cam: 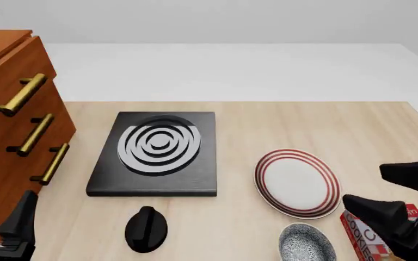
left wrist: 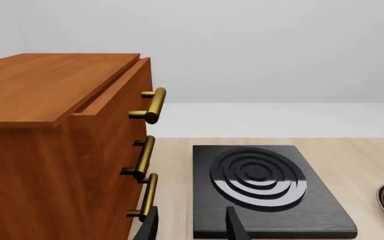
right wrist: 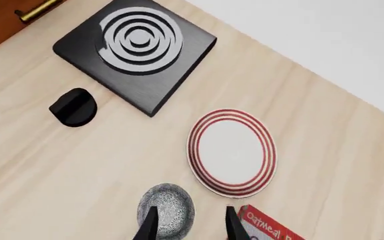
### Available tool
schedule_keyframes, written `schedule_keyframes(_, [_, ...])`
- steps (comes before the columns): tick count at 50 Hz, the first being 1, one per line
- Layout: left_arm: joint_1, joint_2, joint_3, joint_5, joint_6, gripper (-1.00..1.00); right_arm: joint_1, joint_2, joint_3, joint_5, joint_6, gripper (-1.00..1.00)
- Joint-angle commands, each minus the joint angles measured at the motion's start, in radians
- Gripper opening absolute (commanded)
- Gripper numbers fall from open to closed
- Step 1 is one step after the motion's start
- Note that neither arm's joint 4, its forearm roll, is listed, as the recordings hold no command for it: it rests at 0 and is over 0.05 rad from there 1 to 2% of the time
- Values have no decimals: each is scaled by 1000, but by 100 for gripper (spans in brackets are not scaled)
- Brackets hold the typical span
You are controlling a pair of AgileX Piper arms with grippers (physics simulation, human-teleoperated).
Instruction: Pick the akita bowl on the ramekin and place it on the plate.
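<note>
Down near the table's front edge we find the akita bowl [cam: 307, 243], speckled inside and holding nothing; the ramekin under it is hidden from us in every view. Just behind the bowl lies the plate [cam: 297, 182], red-ringed, bare, and apart from the bowl. A red box [cam: 365, 239] printed with lettering sits just to the right of the bowl, close to the plate's near rim. Our right gripper [right wrist: 186, 225] hangs above the bowl with its jaws spread; one finger shows over the bowl, the other over the gap beside the box. To the left we see a black slab [cam: 154, 155] with white rings, a black knob [cam: 146, 228] in front of it, and a wooden cabinet [cam: 9, 136] with brass handles. Our left gripper [left wrist: 190, 225] sits low by the cabinet, jaws spread, holding nothing.
</note>
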Motion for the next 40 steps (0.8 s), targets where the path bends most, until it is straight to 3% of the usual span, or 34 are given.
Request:
schedule_keyframes(1, [0, 0, 0, 0, 0, 100, 62, 36, 23, 90, -33, 100])
schedule_keyframes(8, [0, 0, 0, 0, 0, 100, 72, 57, 31, 93, -62, 100])
schedule_keyframes(19, [0, 0, 0, 0, 0, 100, 146, 115, 26, 116, -65, 100])
schedule_keyframes(40, [0, 0, 0, 0, 0, 100, 206, 189, 86, 23, -67, 100])
